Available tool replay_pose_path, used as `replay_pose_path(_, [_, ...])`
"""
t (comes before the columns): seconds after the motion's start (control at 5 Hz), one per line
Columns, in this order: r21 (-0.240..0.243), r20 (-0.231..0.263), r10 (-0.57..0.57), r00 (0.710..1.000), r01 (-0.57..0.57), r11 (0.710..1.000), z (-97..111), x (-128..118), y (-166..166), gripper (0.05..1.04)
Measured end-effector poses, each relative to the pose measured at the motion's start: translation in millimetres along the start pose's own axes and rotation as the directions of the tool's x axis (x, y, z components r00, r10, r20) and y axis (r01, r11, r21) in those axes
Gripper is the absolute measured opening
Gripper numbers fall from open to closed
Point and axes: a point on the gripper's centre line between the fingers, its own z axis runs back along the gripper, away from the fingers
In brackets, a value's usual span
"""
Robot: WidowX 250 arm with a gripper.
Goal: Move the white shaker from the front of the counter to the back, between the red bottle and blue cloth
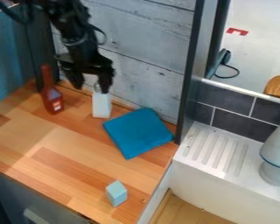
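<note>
Nearest, a pale blue block [116, 193], smooth and flat-faced, is on the striped wood counter [66, 164], near the edge beside the white sink [224, 197]. Ridged drainboard [215, 148] on the right, with a rounded, pale grey fixture [275, 155]. A stretch of wood lies between block and blue cloth [138, 132], which is flat, soft-looking, roughly square, one corner near the dark upright post [190, 83]. Just left of the cloth: white bottle [101, 107], upright, blocky body, narrow neck, near the back edge. Red-brown bottle [51, 97], smooth, slim-necked, upright, farther left, a gap of wood between the two. Black gripper [91, 89] hangs over the back, fingers spread, one at the white bottle's top; contact can't be told. Behind, weathered whitish plank wall [145, 57].
</note>
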Motion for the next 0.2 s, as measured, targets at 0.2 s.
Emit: replay_pose_path(0.2, [0.091,-0.221,0.119,0.968,-0.101,0.991,16.5,-38.2,21.1,1.005])
